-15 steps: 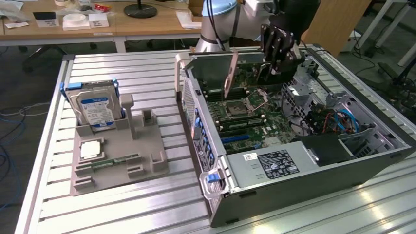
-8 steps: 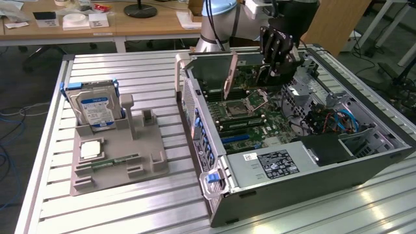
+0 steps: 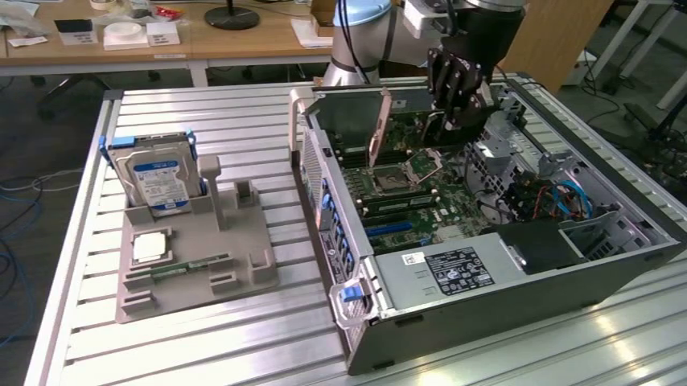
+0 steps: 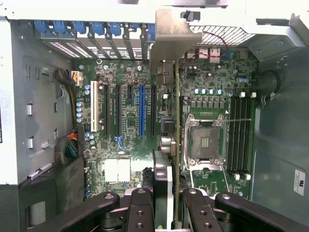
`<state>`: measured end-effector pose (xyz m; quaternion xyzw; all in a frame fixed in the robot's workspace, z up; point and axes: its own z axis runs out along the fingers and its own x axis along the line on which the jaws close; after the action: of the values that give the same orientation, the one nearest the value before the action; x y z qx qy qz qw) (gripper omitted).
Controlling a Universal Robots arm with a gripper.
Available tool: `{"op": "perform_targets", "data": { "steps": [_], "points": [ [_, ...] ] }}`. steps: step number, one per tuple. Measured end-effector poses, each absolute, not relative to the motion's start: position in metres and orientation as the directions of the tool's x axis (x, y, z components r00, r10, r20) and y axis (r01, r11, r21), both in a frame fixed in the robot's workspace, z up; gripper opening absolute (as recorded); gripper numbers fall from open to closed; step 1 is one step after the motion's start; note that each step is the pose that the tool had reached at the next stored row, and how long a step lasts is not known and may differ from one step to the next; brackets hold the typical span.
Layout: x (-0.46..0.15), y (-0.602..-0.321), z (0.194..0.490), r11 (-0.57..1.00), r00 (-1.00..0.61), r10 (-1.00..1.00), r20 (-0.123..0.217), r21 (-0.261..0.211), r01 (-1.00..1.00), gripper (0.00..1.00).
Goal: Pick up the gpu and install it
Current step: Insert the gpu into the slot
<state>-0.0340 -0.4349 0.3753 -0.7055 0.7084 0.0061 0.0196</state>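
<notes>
the gripper's (image 4: 166, 203) fingertips were cut off by the wrist view's edge; the gpu's (image 4: 176, 145) lower edge was hidden behind it.

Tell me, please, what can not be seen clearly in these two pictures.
- Wrist view: the gpu is edge-on, and the pincer covers its near end.
- Exterior view: the pincer blocks part of the card; its contact with a slot is hidden.
- Exterior view: the hard drive label text is too small.

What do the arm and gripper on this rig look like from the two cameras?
The arm has pale grey tube segments with a light blue joint cap. The gripper is matte black, built of flat bar linkages with round pivot screws. Its two fingers show as black hinged links.
</notes>
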Motion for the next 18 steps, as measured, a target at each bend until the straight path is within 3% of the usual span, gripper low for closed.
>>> {"op": "perform_targets", "data": {
  "steps": [18],
  "points": [
    [-0.034,-0.435,0.359,-0.001,0.002,-0.999,-0.037,-0.019,-1.0,0.28]
  ]
}}
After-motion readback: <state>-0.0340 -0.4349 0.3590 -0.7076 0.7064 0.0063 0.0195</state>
